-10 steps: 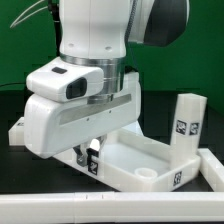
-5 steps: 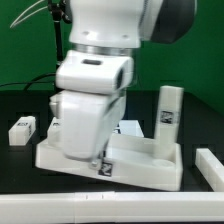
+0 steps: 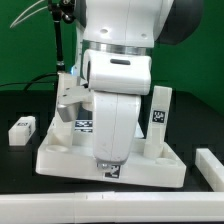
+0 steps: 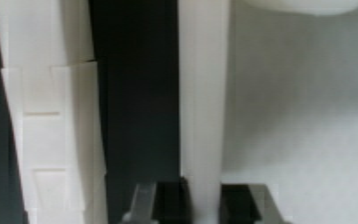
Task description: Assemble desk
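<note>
Exterior view: the gripper points straight down at the front rim of the desk top, roughly midway along that rim, with its dark fingertips at rim height next to a small black-and-white tag. The desk top is a wide, rectangular, white plastic tray with a raised rim, lying flat on the black table. The bulky white arm hides most of its interior. An upright leg, a square-section white bar bearing a tag near its upper end, stands in the rear corner of the desk top toward the exterior view's right, clear of the gripper. A loose leg, short and blocky with tags on its top and side faces, lies on the table toward the exterior view's left, well apart from the gripper and near the desk top. A pale tagged part shows behind the arm; what it is cannot be told. All parts are smooth and matte. Wrist view: the picture is blurred. The two dark fingers stand on either side of a narrow white vertical wall, the rim of the desk top, and sit close against it, so the gripper is clamped on that rim. A dark band runs along one side of the wall and a broad, plain pale surface along the other.
</note>
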